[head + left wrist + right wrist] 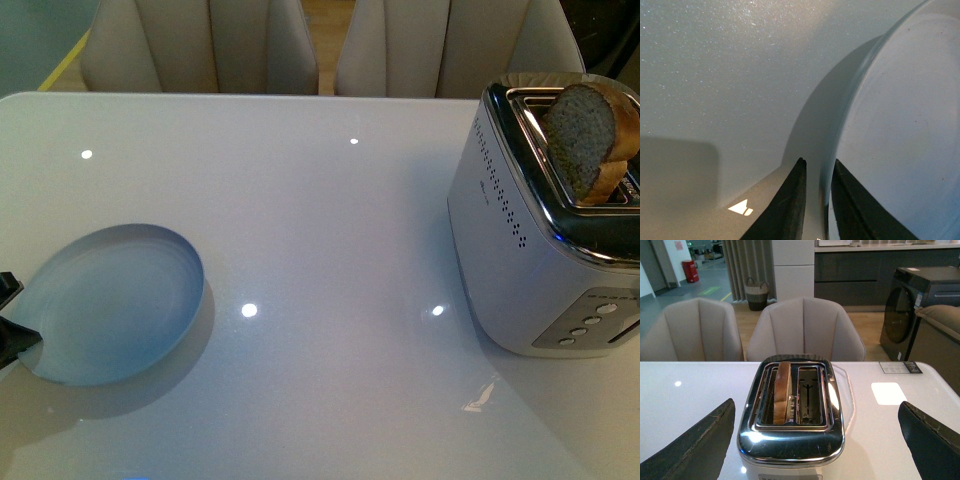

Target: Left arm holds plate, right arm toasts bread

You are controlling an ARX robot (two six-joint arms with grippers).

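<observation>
The pale blue plate (110, 305) rests on the table's left side and casts a shadow beneath it. My left gripper (10, 325) shows only at the picture's edge, slightly open around the plate's rim. In the left wrist view the black fingers (790, 205) stand either side of that rim of the plate (905, 130) with a gap, so the left gripper (817, 170) is not shut on it. The bread (590, 140) stands half out of a slot of the silver toaster (530, 250) at the right. My right gripper (816, 407) is wide open above and in front of the toaster (790, 440), apart from the bread (782, 390).
The white glossy table (330, 220) lies bare between plate and toaster. Two beige chairs (200, 45) stand behind its far edge. A small card (900, 367) lies on the table beyond the toaster. The toaster's second slot (809, 400) holds nothing.
</observation>
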